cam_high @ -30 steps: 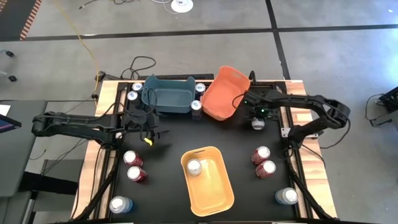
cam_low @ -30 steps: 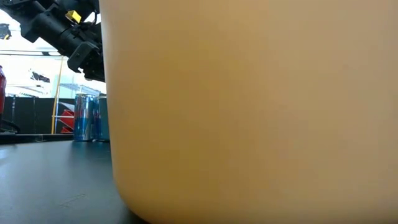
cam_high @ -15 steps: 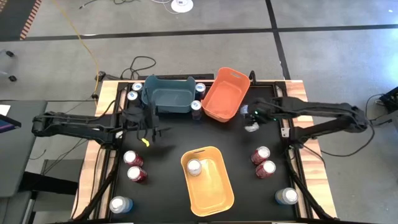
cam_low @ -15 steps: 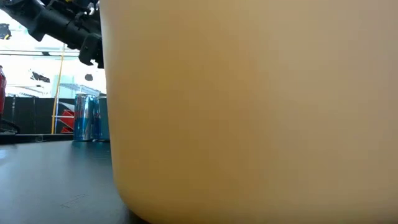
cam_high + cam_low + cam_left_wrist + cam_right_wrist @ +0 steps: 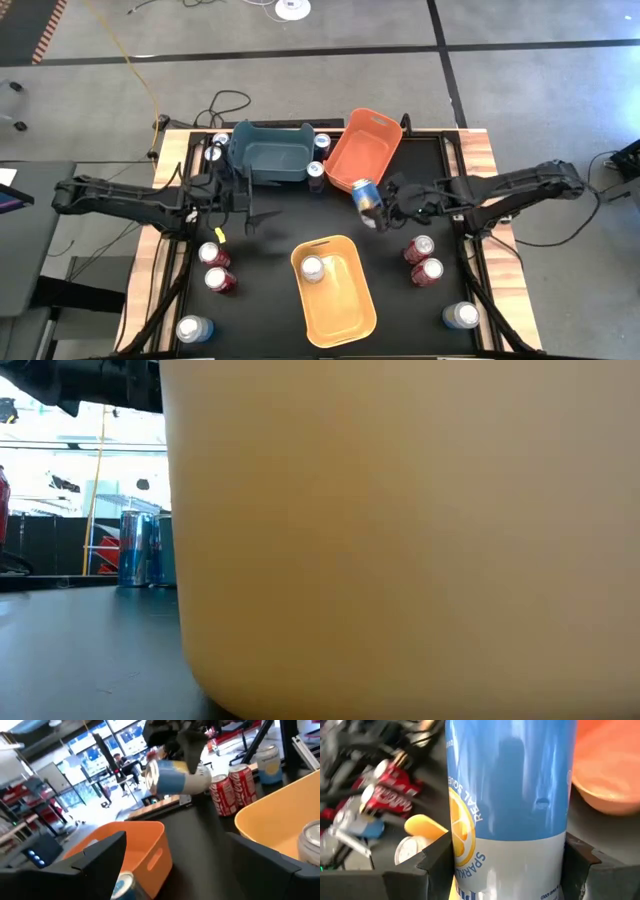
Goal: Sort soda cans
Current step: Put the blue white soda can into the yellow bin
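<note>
the black bench [image 5: 270,240] carries a yellow bin [image 5: 345,310] at the middle, an orange bin [image 5: 360,155] behind it. between them, the right hand [image 5: 385,207] grasps a blue can [image 5: 368,200], tilted above the bench. the left hand [image 5: 250,205] hangs released near the teal bin [image 5: 268,160].

We look straight down overhead; our low view presses against the yellow-orange plastic bin [image 5: 400,530]; both wrist views share it.

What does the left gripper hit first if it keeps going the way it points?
Probably the blue can held in the right gripper: the left gripper, open, points across bare table toward it. Height is unclear.
</note>
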Tool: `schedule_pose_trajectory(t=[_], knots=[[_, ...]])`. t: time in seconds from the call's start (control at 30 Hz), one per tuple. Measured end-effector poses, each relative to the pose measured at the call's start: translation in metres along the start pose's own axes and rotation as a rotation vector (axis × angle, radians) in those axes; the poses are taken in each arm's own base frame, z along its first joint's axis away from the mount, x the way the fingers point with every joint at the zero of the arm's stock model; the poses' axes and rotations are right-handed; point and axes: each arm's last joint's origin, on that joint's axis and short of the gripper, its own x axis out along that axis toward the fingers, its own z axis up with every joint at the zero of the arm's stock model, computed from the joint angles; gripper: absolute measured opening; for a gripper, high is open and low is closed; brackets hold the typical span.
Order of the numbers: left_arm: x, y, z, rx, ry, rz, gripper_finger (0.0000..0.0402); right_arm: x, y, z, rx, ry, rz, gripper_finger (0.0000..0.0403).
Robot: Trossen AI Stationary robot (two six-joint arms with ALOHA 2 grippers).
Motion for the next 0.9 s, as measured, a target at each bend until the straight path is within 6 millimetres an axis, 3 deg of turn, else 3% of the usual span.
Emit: schedule_pose_trajectory(t=[0.17,0.37,0.57,0.67,0.9], knots=[[0.005,-0.009,-0.004,0.005,0.005,-0.099,0.0332,0.028,0.02,-0.003,-0.152,-0.012,0.137,0.0266],[0.015,-0.014,-0.002,-0.003,-0.04,-0.237,0.0336,0.066,0.03,-0.003,-0.186,-0.006,0.25,0.0266],[0.027,-0.015,-0.001,-0.005,-0.015,-0.247,0.039,0.095,0.043,0.006,-0.238,0.081,0.339,0.0266],[0.035,-0.014,0.0,0.0,0.017,-0.218,0.0395,0.107,0.054,0.014,-0.285,0.127,0.386,0.0266],[0.046,-0.017,0.0,0.019,0.054,-0.284,0.0399,0.128,0.067,0.025,-0.346,0.252,0.306,0.0266]])
